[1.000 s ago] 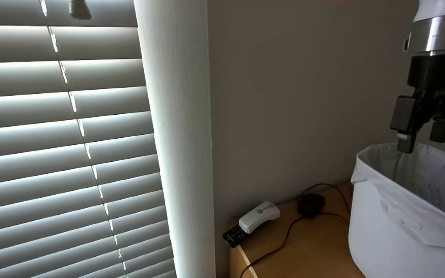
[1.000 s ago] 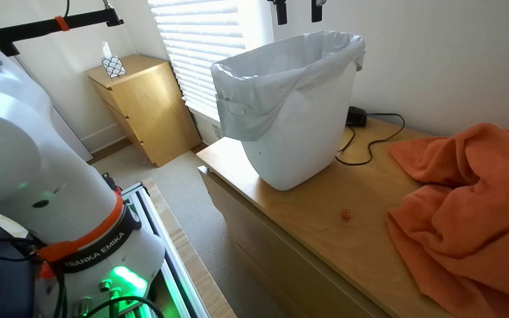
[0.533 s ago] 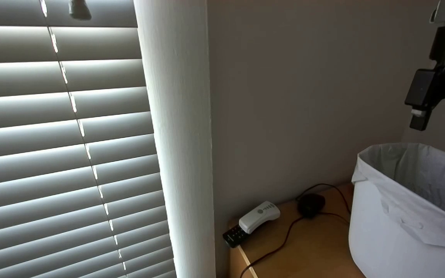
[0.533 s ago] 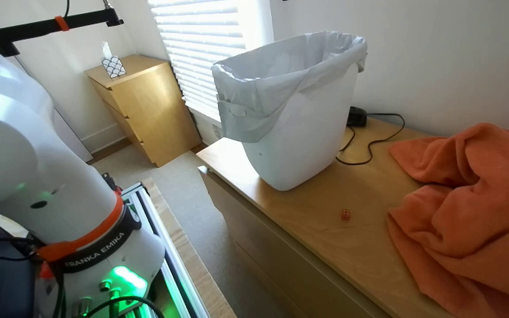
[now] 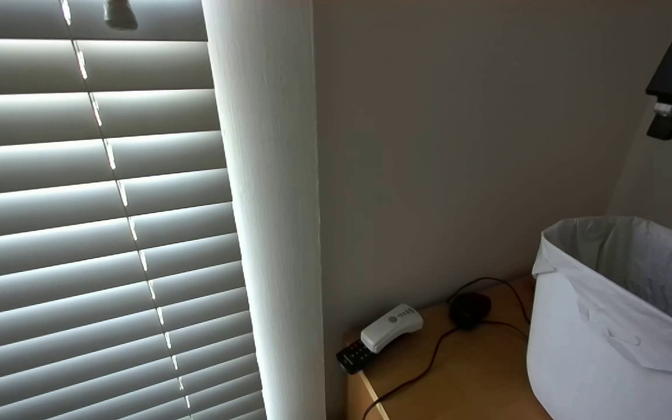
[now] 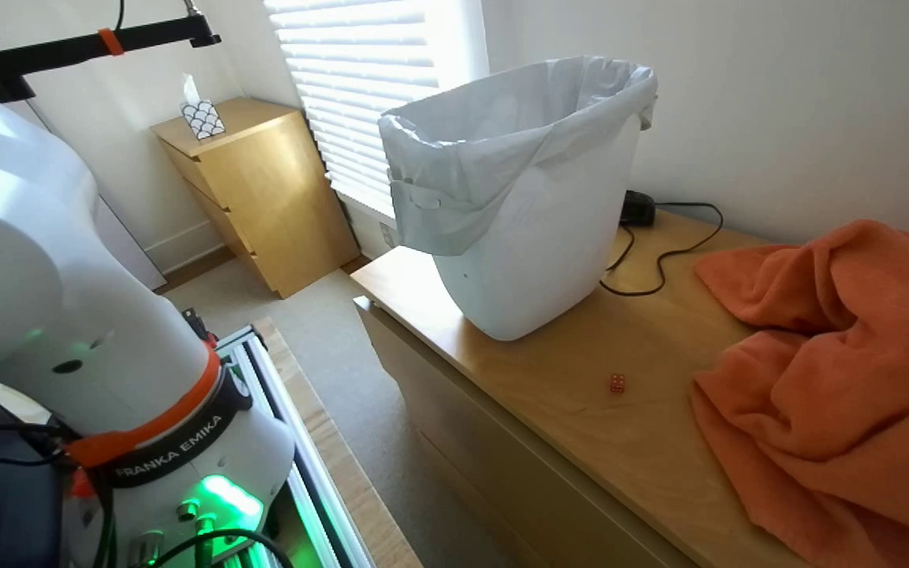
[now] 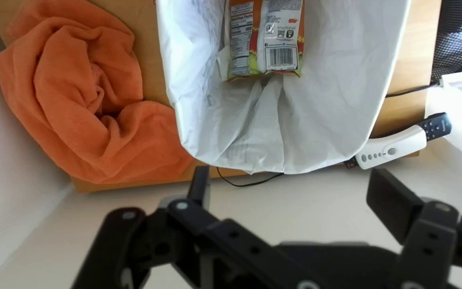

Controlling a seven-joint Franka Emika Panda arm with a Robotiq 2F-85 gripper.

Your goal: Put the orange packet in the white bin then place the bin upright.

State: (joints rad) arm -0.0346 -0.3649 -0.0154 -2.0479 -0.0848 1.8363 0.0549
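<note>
Gripper (image 7: 291,182) hangs above the white bin (image 6: 537,237), well apart from its rim, fingers spread wide with nothing between them. Orange packet (image 7: 266,46) lies below the gripper, down inside the bin's liner (image 7: 335,100), barcode side facing up toward it. One packet end runs out of the wrist view, so its long axis is unconfirmed. Bin stands upright in both exterior views; line between fingertips appears to cross the mouth's long axis. Orange cloth (image 7: 90,92) lies lower than the gripper, off to one side, outside the bin. Judgement: both steps look complete; next move probably wants only retreat upward, no regrasp.
</note>
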